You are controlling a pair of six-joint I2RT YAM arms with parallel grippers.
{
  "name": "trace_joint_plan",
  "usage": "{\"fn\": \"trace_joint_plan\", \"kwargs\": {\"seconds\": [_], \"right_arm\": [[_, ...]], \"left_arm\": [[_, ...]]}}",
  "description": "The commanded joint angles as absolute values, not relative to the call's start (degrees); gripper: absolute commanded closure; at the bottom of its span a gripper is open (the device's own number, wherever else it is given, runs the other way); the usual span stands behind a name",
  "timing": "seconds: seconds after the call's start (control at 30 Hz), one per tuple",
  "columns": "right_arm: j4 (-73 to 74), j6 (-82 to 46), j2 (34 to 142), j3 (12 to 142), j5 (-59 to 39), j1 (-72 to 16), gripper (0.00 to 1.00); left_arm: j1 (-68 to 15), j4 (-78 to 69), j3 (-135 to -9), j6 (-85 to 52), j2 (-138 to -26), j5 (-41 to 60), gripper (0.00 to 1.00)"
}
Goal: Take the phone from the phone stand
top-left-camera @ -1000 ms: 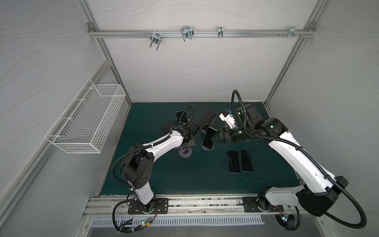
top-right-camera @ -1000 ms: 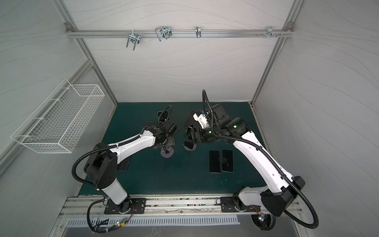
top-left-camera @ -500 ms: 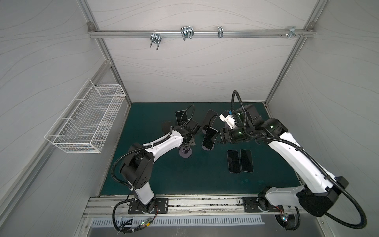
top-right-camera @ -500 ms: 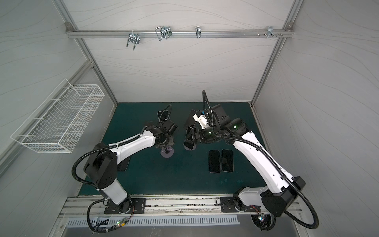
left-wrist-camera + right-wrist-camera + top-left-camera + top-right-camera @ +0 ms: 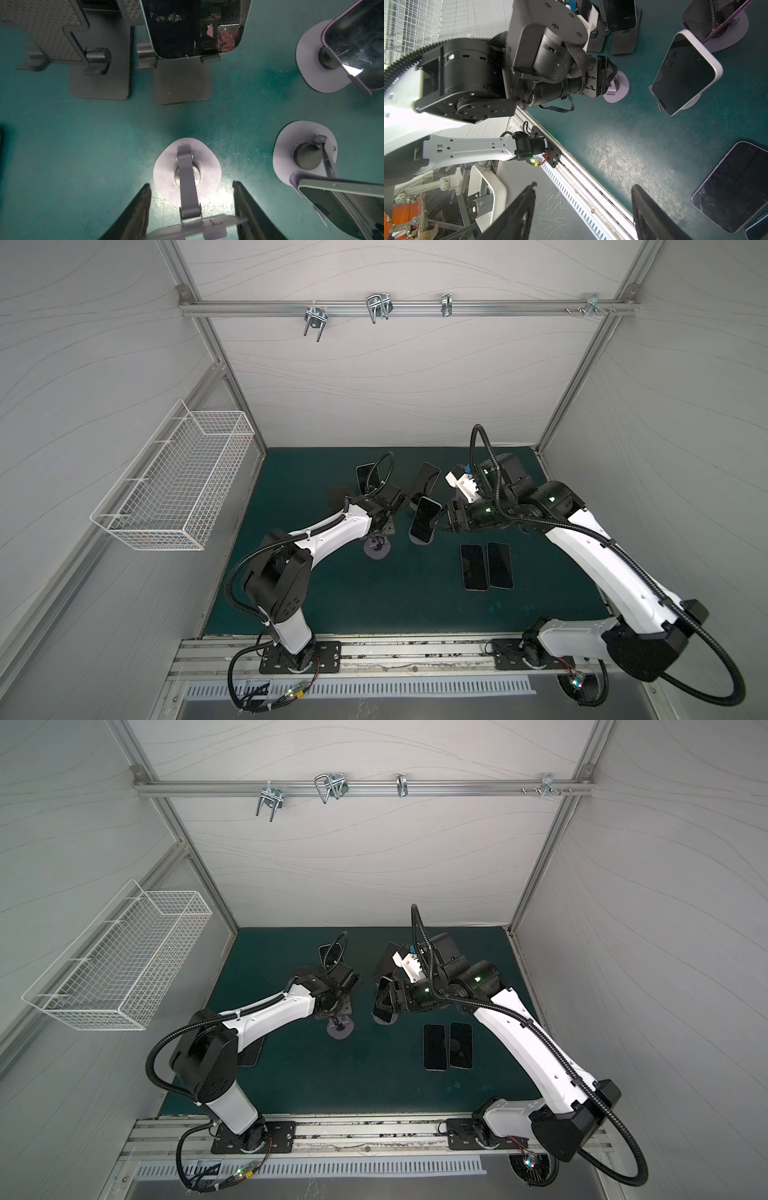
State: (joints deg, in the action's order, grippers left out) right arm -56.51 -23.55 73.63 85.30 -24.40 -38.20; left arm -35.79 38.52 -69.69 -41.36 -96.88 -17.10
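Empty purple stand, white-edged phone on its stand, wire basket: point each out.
empty purple stand (image 5: 164,176): left wrist view, bare base disc.
white-edged phone (image 5: 683,74): right wrist view, middle of screen.
wire basket (image 5: 166,489): in a top view, long mesh side.

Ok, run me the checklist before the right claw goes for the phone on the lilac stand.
1. Phone seated on its stand: ok.
2. Right claw open and empty: ok.
3. Right claw around the phone: not ok, the phone sits outside it.
4. Left claw shut on the empty stand: ok.
5. Flat phones lying apart from the phone's stand: ok.
6. How firmly the stand's lip holds the phone: cannot tell.
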Motion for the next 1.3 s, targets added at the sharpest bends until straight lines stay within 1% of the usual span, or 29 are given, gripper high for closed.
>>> {"fn": "trace_joint_plan", "kwargs": {"seconds": [0.0,0.13,0.33,0.43,0.77,1.1,1.27], "right_arm": [[-57.26,-23.15,72.79,85.6,-24.36,-38.5,0.27],[-57.8,-23.44,73.38,86.69,-24.53,-38.44,0.27],[-58.72,-23.64,74.34,88.78,-25.08,-38.48,0.3],[-59.44,-24.11,75.43,90.38,-25.66,-38.54,0.31],[-61.42,-24.17,81.39,97.37,-26.02,-41.65,0.32],[-60.89,-24.44,89.15,105.4,-25.18,-47.33,0.32],[-59.52,-24.72,93.86,109.27,-25.33,-50.15,0.33]], "left_arm": [[-35.47,36.51,-68.91,-40.5,-96.08,-17.19,0.44],[-35.46,36.44,-68.82,-39.48,-95.03,-17.21,0.46],[-35.36,38.73,-69.85,-35.96,-92.62,-19.22,0.47],[-35.33,39.95,-70.57,-33.34,-90.89,-20.0,0.5],[-33.78,44.23,-72.39,-29.56,-82.97,-21.61,0.51],[-28.44,50.17,-80.0,-25.1,-77.61,-20.09,0.52],[-24.18,49.09,-80.8,-25.46,-74.99,-18.74,0.52]]}}
